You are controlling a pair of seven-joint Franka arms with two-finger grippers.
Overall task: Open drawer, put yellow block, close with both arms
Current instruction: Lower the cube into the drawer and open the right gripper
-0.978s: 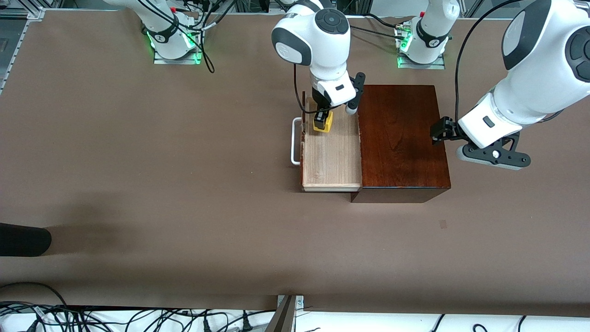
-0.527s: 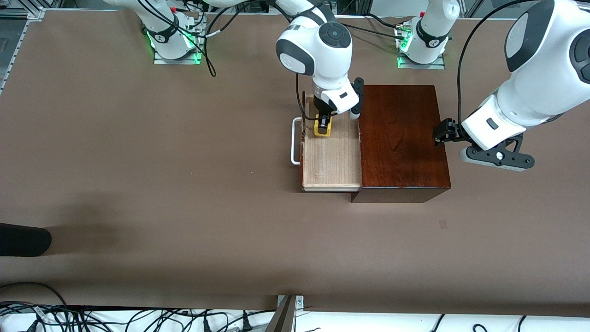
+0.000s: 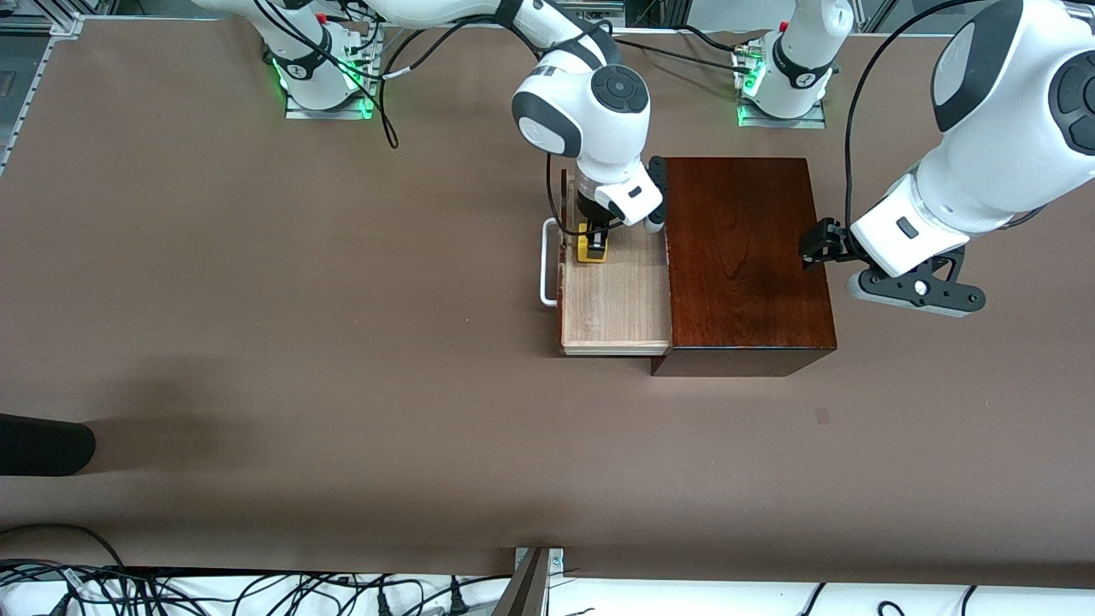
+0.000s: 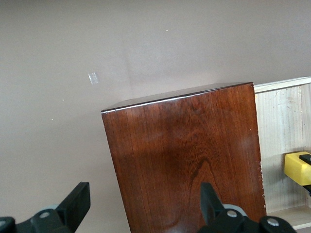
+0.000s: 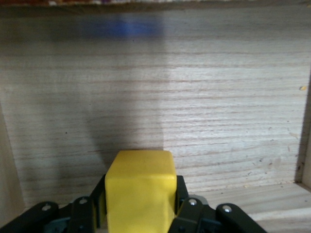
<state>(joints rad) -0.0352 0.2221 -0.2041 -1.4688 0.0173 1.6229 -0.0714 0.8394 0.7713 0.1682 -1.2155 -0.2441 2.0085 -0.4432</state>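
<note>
The drawer (image 3: 616,299) is pulled out of the dark mahogany box (image 3: 744,257) toward the right arm's end, its white handle (image 3: 546,261) outermost. My right gripper (image 3: 594,244) is shut on the yellow block (image 3: 591,250) and holds it low inside the drawer's tray, near the front panel. In the right wrist view the block (image 5: 141,194) sits between the fingers (image 5: 187,213) over the pale wood floor (image 5: 194,97). My left gripper (image 3: 813,248) is open at the box's back edge; its fingers (image 4: 77,204) straddle that edge. The block (image 4: 299,167) shows there too.
Brown table (image 3: 299,342) all round the box. A dark object (image 3: 43,445) lies at the table's edge at the right arm's end, near the front camera. Cables (image 3: 257,590) run along the near edge. The arms' green-lit bases (image 3: 325,77) stand at the table's far edge.
My right gripper has lowered with the yellow block into the drawer. The left arm has barely moved.
</note>
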